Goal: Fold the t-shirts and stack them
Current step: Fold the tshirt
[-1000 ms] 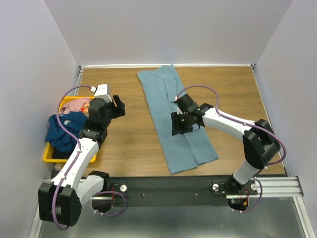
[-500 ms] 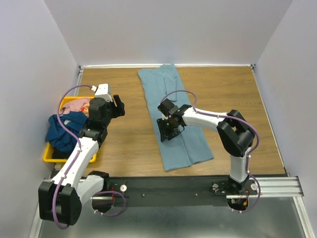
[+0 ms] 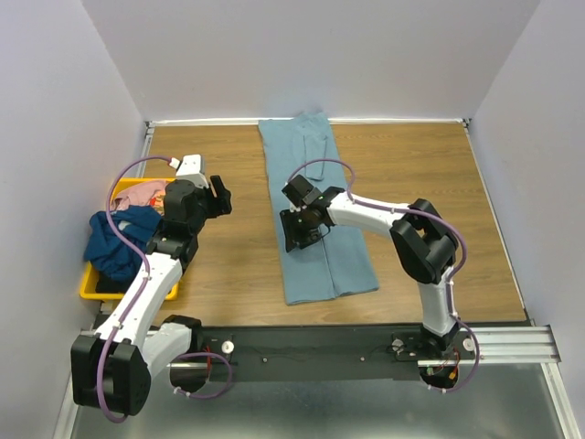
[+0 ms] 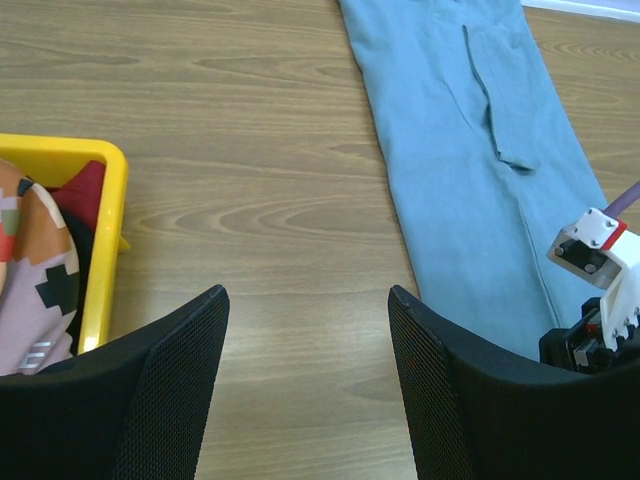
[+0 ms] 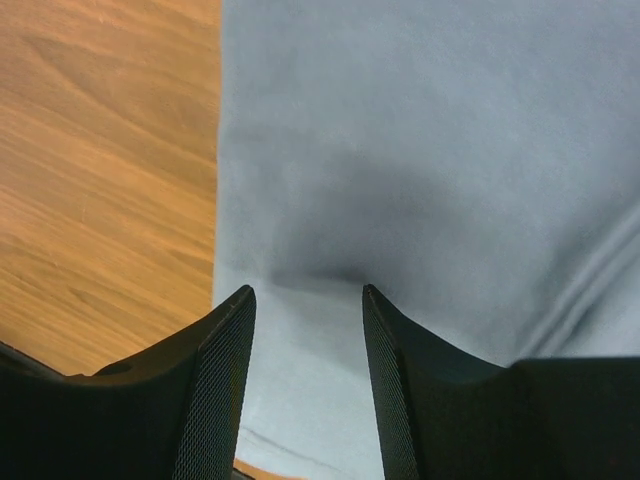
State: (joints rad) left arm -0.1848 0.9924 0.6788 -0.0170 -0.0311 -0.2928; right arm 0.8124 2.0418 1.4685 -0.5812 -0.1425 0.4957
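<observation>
The light blue-grey t-shirt (image 3: pixel 320 210) lies flat as a long narrow strip down the middle of the table, from the back edge toward the front. My right gripper (image 3: pixel 300 229) presses down on its left edge, jaws apart, with flat cloth (image 5: pixel 420 150) between the fingers (image 5: pixel 228 340). My left gripper (image 3: pixel 219 197) hovers open and empty over bare wood (image 4: pixel 300 200), left of the shirt (image 4: pixel 470 180). The navy t-shirt (image 3: pixel 119 242) and the pink patterned t-shirt (image 3: pixel 142 194) lie bunched in the yellow bin (image 3: pixel 90 285).
The yellow bin stands at the table's left edge, its rim (image 4: pixel 110 230) close to my left fingers. White walls enclose the table on three sides. Bare wood (image 3: pixel 430 183) lies right of the shirt, and more (image 3: pixel 238 256) between shirt and bin.
My right gripper has swept left across the table, and the blue-grey shirt has slid left with it and straightened. The left arm has not moved.
</observation>
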